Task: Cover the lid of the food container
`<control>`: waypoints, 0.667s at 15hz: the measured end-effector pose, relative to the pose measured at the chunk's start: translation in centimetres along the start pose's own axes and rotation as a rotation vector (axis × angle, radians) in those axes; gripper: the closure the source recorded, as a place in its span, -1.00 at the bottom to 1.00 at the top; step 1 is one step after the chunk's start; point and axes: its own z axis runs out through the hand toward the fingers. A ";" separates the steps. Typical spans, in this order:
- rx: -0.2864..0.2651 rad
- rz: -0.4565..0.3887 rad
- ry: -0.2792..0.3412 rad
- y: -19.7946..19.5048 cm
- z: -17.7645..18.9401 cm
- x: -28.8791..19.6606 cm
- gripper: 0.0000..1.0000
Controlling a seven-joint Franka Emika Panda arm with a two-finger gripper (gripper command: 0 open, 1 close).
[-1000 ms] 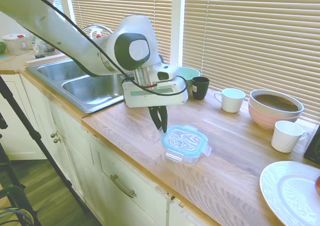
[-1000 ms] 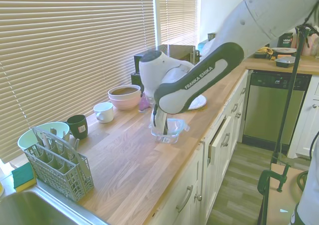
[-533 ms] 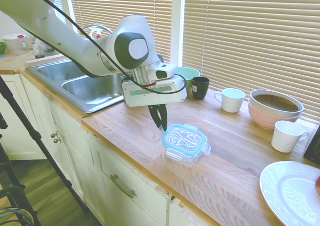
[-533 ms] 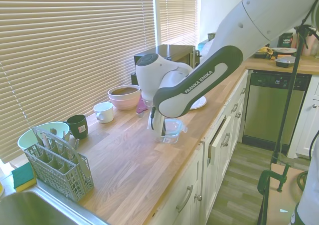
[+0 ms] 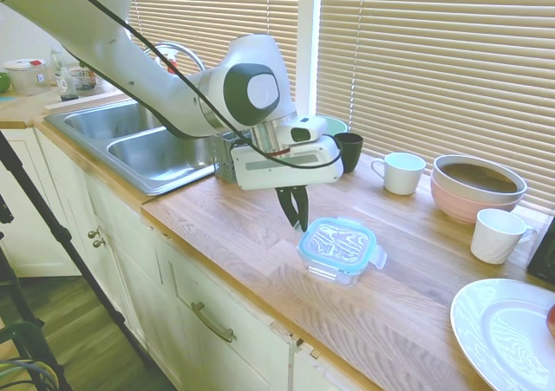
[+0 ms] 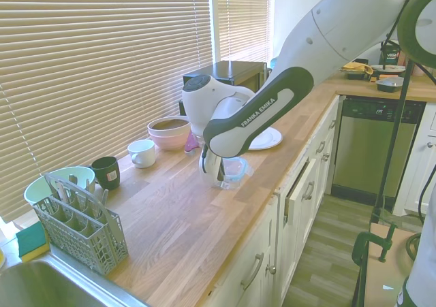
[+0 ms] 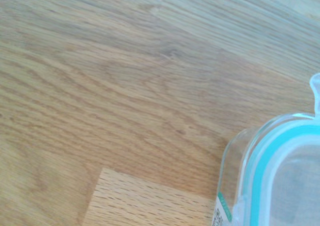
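A: The lid (image 5: pixel 342 242) sat flat on top of the food container (image 5: pixel 336 270), its light blue rim lined up with the tub's edge, right beside the claw (image 5: pixel 297 218) on the side away from the sink.

B: And the claw itself?

A: Its two dark fingers pointed down, pressed close together with nothing between them. The tips hung just beside the lid's near corner, at about rim height; whether they touched it I could not tell. In the second exterior view the claw (image 6: pixel 216 176) partly covered the container (image 6: pixel 234 169).

B: What did the wrist camera give?

A: Wood grain of the countertop (image 7: pixel 125 85), and one rounded corner of the lid (image 7: pixel 280 176) with its blue band, a snap tab at the frame's edge, and a small label on the tub wall that was too blurred to read.

B: Going outward from the claw?

A: Behind it, toward the blinds, stood a black mug (image 5: pixel 349 151) with a mint-green bowl (image 5: pixel 328 127) just beside it. Past the container on the same line was a white mug (image 5: pixel 401 172), then a pink bowl (image 5: pixel 475 198) with another bowl nested in it. A second white mug (image 5: pixel 497 235) stood near that stack. Well beyond the container, at the counter's end, lay a white plate (image 5: pixel 499 332). On the claw's other side was the steel sink (image 5: pixel 143 144), and in the second exterior view a grey cutlery basket (image 6: pixel 76 222) stood near it.
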 end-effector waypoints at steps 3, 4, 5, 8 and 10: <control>0.004 -0.001 -0.007 0.0 0.0 0.0 -1.00; 0.008 -0.001 -0.012 0.0 -0.1 0.0 -1.00; 0.013 0.002 -0.016 0.0 -0.1 0.0 -1.00; 0.029 0.015 -0.028 -0.3 -0.2 -0.1 -1.00; 0.067 0.047 -0.034 -0.1 -1.1 0.0 -1.00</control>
